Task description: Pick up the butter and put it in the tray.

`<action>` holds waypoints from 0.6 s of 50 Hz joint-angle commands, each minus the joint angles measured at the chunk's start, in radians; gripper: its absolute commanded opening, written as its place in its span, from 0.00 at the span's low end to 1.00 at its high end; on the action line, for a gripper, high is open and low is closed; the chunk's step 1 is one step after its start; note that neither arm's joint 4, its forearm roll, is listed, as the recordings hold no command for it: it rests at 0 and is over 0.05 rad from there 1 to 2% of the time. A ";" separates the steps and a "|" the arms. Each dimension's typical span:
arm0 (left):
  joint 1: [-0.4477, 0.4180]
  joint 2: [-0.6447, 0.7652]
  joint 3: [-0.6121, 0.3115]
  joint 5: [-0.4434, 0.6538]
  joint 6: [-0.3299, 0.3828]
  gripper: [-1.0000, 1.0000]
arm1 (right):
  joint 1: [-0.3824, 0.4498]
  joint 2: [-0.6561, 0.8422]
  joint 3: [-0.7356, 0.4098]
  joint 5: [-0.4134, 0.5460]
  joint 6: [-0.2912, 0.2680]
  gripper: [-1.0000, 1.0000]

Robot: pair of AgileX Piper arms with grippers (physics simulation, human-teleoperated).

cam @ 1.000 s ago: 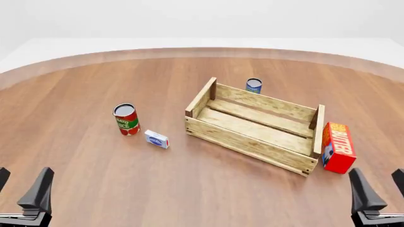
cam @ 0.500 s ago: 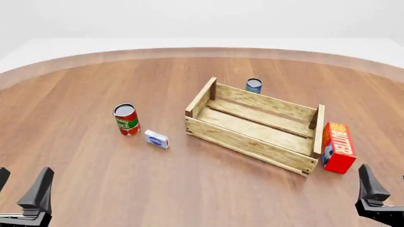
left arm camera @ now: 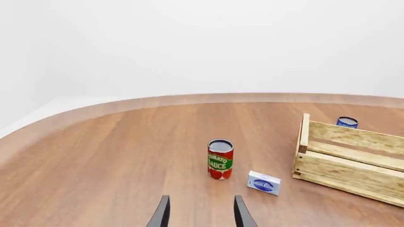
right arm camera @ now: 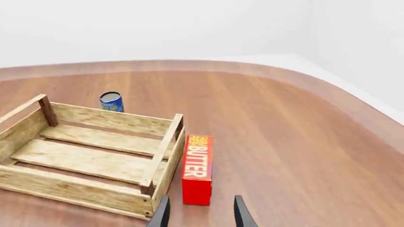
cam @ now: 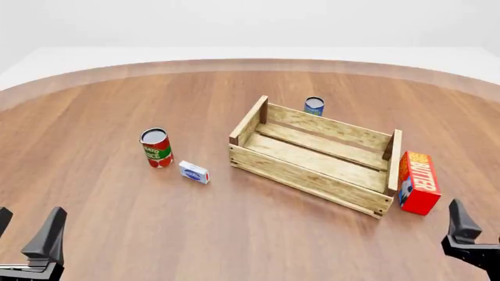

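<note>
Going across the table (cam: 117, 228) from the left: the left pincer (cam: 27, 234) hangs at the near edge with its fingers spread and nothing between them, well apart from everything. Ahead of it stand a tomato can (cam: 156, 147) and, just beside that, a small white-and-blue box (cam: 194, 172). Neither belongs to the task, and neither looks at risk unless this arm swings forward.

The tray (cam: 301, 172) sits mid-table, slanted, with nothing inside; a blue can (cam: 314, 106) stands just behind its far wall.

The butter (cam: 417, 182) stands on the table right against the tray's right end wall, touching it or nearly so. That is where trouble could come from, as I judge it: there is little or no gap on the tray side, so a finger lowered there may land on the slats or the corner post, shove the tray, or tip the carton over. Gripping across the short end faces, along the length, looks safer.

The right pincer (right arm camera: 200, 213) hovers near the butter, on the near side of it, fingers spread, holding and touching nothing.
</note>
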 commanded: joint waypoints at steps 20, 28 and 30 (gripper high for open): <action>0.000 0.000 0.000 0.000 0.000 1.00 | -0.011 0.316 0.000 -0.269 -0.033 1.00; 0.000 0.000 0.000 0.000 0.000 1.00 | -0.009 0.406 0.001 -0.340 -0.030 1.00; 0.000 0.000 0.000 0.000 0.000 1.00 | -0.010 0.426 0.001 -0.357 -0.030 1.00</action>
